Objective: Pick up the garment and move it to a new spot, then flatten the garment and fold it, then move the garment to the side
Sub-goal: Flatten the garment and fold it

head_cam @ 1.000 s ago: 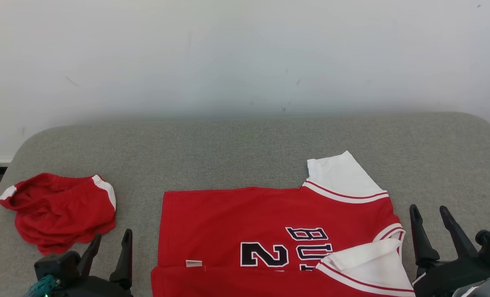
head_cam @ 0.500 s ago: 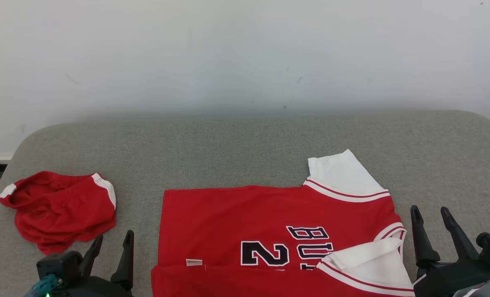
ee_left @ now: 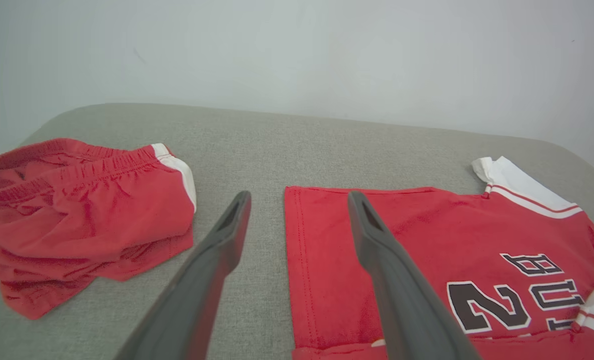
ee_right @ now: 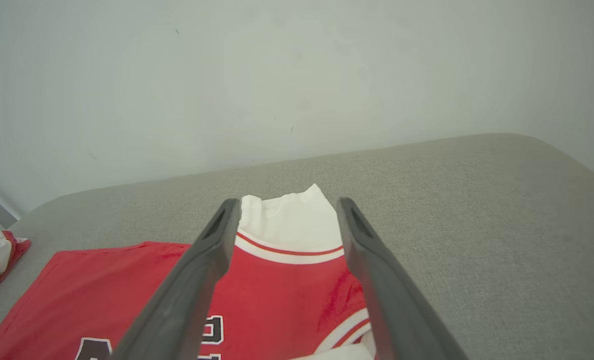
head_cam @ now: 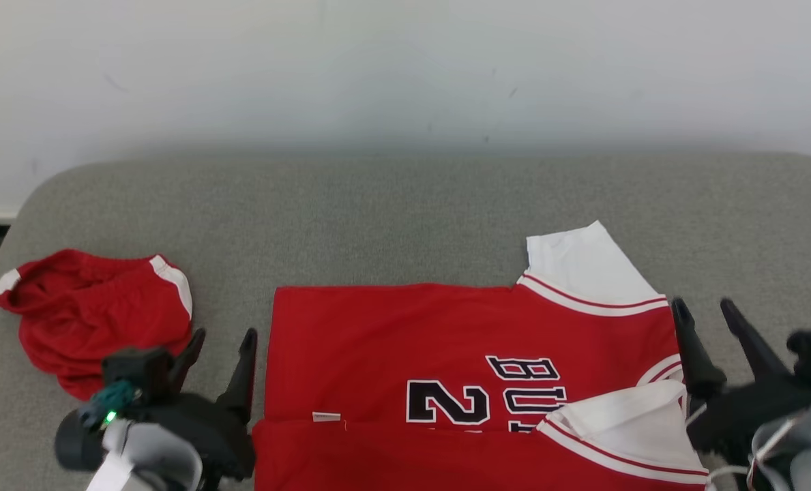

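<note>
The garment [head_cam: 405, 341] is a red jersey with white sleeves and black lettering. It lies flat on the grey padded surface [head_cam: 405, 218], its near edge folded over and the near sleeve [head_cam: 623, 423] turned onto the body. My left gripper [head_cam: 224, 335] stands open just left of the jersey's hem edge. In the left wrist view that gripper [ee_left: 299, 197] straddles the hem of the garment [ee_left: 426, 235]. My right gripper [head_cam: 702, 307] stands open at the jersey's right end. In the right wrist view it [ee_right: 288, 205] frames the far white sleeve [ee_right: 289, 222]. Neither holds anything.
A crumpled pair of red shorts [head_cam: 91, 314] with white trim lies at the left, close to my left gripper, and shows again [ee_left: 77, 210] in the left wrist view. A pale wall [head_cam: 405, 68] rises behind the surface. The surface's rounded edge [head_cam: 9, 239] drops off at the far left.
Both grippers have moved forward alongside the jersey, the left one also nearer its hem edge. Both stay open. The camera has shifted a little; the jersey and shorts lie as before.
</note>
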Controlling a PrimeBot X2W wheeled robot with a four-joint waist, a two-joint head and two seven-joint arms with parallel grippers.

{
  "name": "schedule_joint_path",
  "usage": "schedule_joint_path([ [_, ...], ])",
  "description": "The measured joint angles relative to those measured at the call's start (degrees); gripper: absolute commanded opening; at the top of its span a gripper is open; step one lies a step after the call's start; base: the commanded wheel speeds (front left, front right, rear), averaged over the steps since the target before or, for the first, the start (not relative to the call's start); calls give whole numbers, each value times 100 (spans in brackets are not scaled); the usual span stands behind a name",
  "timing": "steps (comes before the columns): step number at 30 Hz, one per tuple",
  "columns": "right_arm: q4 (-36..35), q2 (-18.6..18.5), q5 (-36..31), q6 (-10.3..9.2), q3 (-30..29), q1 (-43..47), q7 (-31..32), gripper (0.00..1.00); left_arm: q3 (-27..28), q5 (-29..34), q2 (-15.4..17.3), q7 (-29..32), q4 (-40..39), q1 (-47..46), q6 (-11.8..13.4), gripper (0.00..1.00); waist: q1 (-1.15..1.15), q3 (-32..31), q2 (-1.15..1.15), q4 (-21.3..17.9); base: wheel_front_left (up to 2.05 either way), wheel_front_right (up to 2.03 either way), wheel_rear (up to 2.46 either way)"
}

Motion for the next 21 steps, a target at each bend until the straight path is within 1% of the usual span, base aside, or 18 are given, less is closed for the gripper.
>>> schedule_joint_path([
  [2,26,-151,1,25,66,-328,279,100,-114,-5,-74,296,111,-276,-52,100,0,134,0,30,0,0,0],
  [8,133,-564,-78,26,347,-1361,1265,100,-241,-88,-366,1118,464,-1365,-55,100,1,579,0,145,0,0,0],
  [13,413,-822,-100,33,527,-2221,2214,100,-290,-165,-378,1868,859,-1981,-97,100,1,978,0,247,0,0,0],
  [17,646,-1068,-107,33,569,-2675,2945,100,-334,-189,-360,2357,1063,-2431,-107,100,1,1309,1,322,0,0,0],
  [19,699,-1126,-107,31,560,-2910,3226,100,-338,-189,-376,2539,1123,-2701,-143,100,2,1477,1,359,0,0,0],
  [21,735,-1156,-107,23,558,-3049,3344,100,-333,-191,-392,2630,1176,-2849,-142,100,2,1561,1,377,0,0,0],
])
